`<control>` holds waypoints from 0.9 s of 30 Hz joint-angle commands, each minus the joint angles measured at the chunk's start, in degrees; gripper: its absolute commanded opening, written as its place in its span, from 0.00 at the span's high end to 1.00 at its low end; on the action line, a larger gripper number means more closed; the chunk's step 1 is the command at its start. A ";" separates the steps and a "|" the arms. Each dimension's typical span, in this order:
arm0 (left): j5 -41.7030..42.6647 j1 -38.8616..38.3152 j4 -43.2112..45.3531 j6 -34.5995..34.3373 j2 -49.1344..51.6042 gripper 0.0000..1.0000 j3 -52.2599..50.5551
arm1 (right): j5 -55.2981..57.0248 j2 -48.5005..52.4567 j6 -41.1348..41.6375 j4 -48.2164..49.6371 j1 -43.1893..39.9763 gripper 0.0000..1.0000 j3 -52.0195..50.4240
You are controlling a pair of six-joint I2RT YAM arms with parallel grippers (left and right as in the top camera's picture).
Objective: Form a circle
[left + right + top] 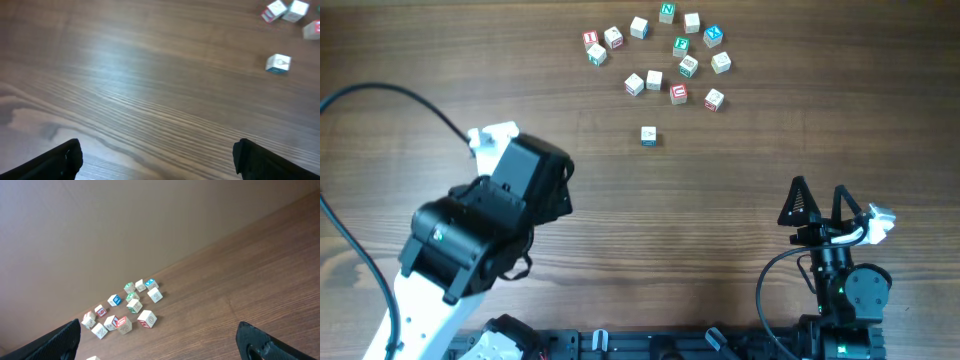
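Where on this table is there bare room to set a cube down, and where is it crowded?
Bare wood lies between the lone cube and the right gripper, and left of the cube cluster above the left gripper. The cluster at the top is crowded, with narrow gaps between its cubes.

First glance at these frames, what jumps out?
A loose scatter of small alphabet cubes at the far middle of the wooden table, not in a ring, with one lone cube set apart nearer the arms. The bulky left arm fills the near left; the right gripper stands open at the near right, holding nothing.
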 commanded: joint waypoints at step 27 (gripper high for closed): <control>-1.57 9.73 -8.94 -4.46 -9.55 0.00 -5.14 | -0.24 0.11 -1.01 0.17 0.24 0.00 -0.07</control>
